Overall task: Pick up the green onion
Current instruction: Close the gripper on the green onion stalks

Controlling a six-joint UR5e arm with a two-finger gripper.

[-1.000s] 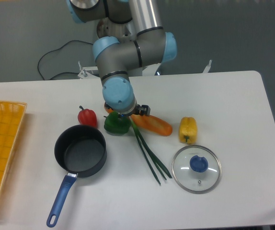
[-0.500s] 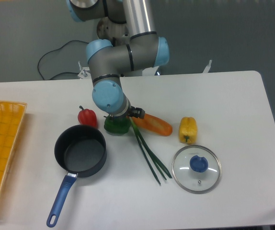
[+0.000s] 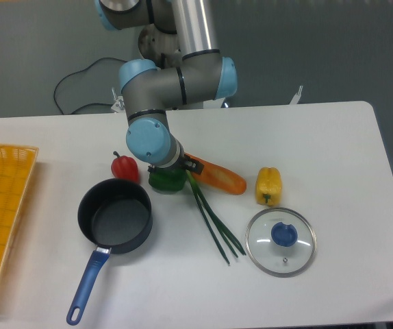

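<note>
White bench (image 3: 333, 137), mid-area: green onion (image 3: 213, 218) thin, floppy, light; grab mid-bundle, all stalks. Jaws partly hidden behind wrist, open and empty.

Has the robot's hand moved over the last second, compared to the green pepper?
Yes. The wrist and hand have shifted left in the view: a second ago they sat over the green pepper's right edge, now over its top left.
</note>
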